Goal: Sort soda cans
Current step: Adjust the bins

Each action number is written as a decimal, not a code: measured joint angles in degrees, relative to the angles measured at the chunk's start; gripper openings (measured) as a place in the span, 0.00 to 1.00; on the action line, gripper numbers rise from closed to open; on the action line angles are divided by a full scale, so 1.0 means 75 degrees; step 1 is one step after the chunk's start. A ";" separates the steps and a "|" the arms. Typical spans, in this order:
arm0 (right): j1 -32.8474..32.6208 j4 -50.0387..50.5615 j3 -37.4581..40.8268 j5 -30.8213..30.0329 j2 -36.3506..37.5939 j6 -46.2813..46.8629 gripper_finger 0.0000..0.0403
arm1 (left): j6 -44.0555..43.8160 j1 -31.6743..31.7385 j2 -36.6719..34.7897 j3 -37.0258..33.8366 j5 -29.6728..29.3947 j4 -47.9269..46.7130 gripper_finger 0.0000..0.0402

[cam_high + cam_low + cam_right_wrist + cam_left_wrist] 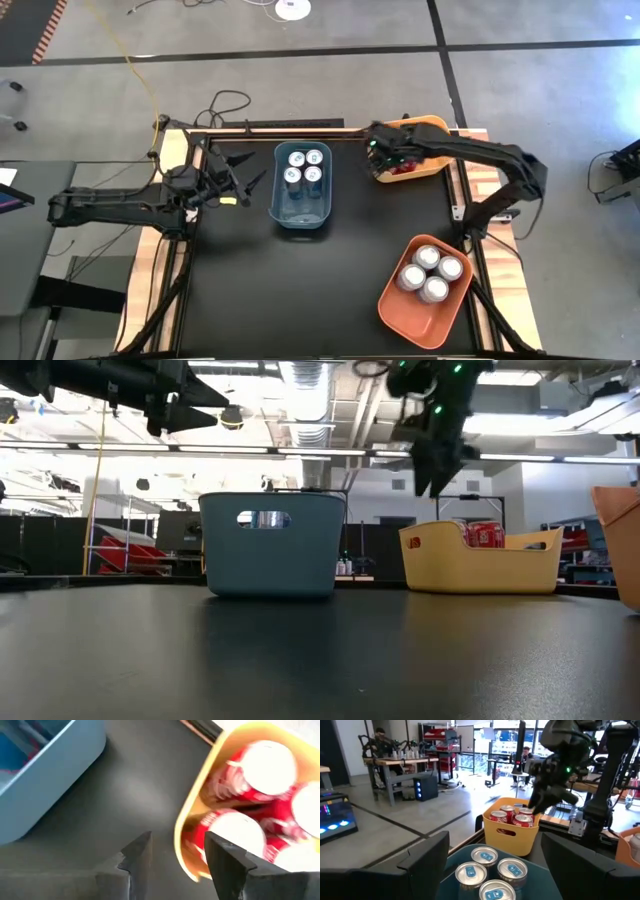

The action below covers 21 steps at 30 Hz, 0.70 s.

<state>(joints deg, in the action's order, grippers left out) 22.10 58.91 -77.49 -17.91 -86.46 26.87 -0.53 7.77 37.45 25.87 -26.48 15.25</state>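
The cans are sorted by colour, red cans [235,832] in the yellow bin [432,125], so the right gripper [172,855] hangs above its edge, jaws open and holding nothing

Grey concrete floor [300,90] crossed by dark seams, a yellow cable [135,70] trailing over it. Beyond the table — a workshop: ceiling ducts [310,385] with strip lights, a workbench [402,762], red shelving [437,735], bright windows [505,735] — two people seated far off.
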 joint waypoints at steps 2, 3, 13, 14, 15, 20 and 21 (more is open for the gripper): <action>0.0256 0.0256 0.0000 -0.0008 0.0300 0.0251 0.47 | -0.0101 0.0000 0.0000 0.0000 0.0003 0.0000 0.78; 0.0433 0.0439 0.0000 -0.0036 0.0436 0.0430 0.46 | -0.0151 0.0000 0.0002 0.0000 0.0005 0.0003 0.78; 0.2115 0.2481 0.0000 -0.1112 0.0676 0.1353 0.37 | -0.0339 -0.0011 0.0000 0.0000 0.0019 0.0012 0.78; 0.2286 0.2634 0.0000 -0.1123 0.0623 0.1393 0.36 | -0.0339 -0.0012 0.0001 0.0000 0.0022 0.0009 0.78; 0.2444 0.2740 0.0002 -0.1142 0.0602 0.1388 0.36 | -0.0339 -0.0012 0.0002 0.0000 0.0029 0.0008 0.78; 0.3046 0.2973 0.0006 -0.1074 0.0618 0.1392 0.37 | -0.0240 -0.0012 0.0003 0.0000 0.0032 -0.0065 0.78; 0.3133 0.3013 0.0006 -0.1069 0.0610 0.1413 0.38 | -0.0237 -0.0012 0.0003 0.0000 0.0032 -0.0064 0.78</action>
<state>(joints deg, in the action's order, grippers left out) 45.59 81.51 -77.45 -25.93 -81.89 37.47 -2.31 7.68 37.47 25.87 -26.24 14.76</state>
